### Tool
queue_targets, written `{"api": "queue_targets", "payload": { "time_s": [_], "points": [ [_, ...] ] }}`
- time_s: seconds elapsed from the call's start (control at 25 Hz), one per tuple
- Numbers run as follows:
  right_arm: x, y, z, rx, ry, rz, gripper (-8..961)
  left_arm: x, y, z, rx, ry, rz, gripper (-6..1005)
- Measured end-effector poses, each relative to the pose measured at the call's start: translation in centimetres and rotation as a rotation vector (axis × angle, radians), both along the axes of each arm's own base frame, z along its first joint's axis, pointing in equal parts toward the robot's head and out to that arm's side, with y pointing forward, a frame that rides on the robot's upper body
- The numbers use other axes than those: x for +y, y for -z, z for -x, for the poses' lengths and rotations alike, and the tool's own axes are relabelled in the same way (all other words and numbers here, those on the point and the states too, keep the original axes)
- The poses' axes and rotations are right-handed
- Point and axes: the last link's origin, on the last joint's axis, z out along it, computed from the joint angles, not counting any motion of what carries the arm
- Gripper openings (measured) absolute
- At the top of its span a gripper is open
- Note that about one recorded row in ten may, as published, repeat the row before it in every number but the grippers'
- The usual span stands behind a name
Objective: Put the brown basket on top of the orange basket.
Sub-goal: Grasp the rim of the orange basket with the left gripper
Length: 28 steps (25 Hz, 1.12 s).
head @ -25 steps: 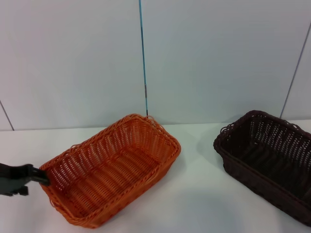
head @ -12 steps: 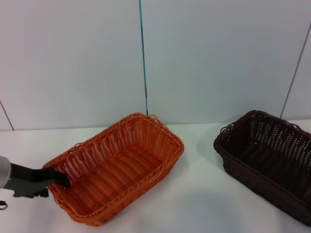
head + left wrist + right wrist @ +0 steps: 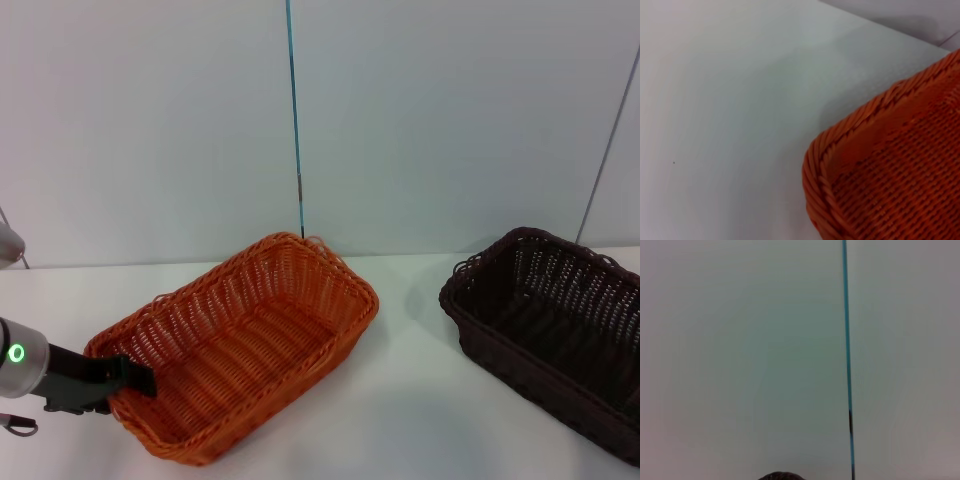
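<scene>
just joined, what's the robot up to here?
The left gripper is at the near-left end of the rectangular orange woven basket, apparently gripping its rim. The rectangular dark brown woven basket sits apart on the right of the white table, untouched. The right gripper is out of view.

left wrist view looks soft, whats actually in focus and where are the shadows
Left wrist view: the orange basket rim is fairly sharp, its weave clearly resolved, with a faint shadow on the table beside it. Head view: also sharp; soft shadows lie beside the orange basket and the brown basket; the left gripper is at the orange rim.
</scene>
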Motion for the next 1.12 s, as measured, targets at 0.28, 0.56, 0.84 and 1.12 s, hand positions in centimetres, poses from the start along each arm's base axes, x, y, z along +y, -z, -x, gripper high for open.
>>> {"api": "queue_targets", "payload": {
  "time_s": [0.28, 0.56, 0.84, 1.12],
  "points": [
    [0.1, -0.2, 0.0, 0.0, -0.001, -0.005, 916, 0.3, 1.0, 0.0, 0.021, 0.009, -0.002, 649],
    [0.1, -0.3, 0.0, -0.001, 0.001, -0.008, 917, 0.3, 1.8, 0.3, 0.02, 0.0, -0.008, 648],
    [0.1, -0.3, 0.0, -0.006, 0.0, -0.009, 917, 0.3, 2.1, 0.2, 0.027, 0.008, -0.009, 647],
    [0.2, -0.4, 0.1, -0.009, -0.005, -0.01, 916, 0.2, 2.4, 0.3, 0.029, 0.007, 0.001, 647]
  ]
}}
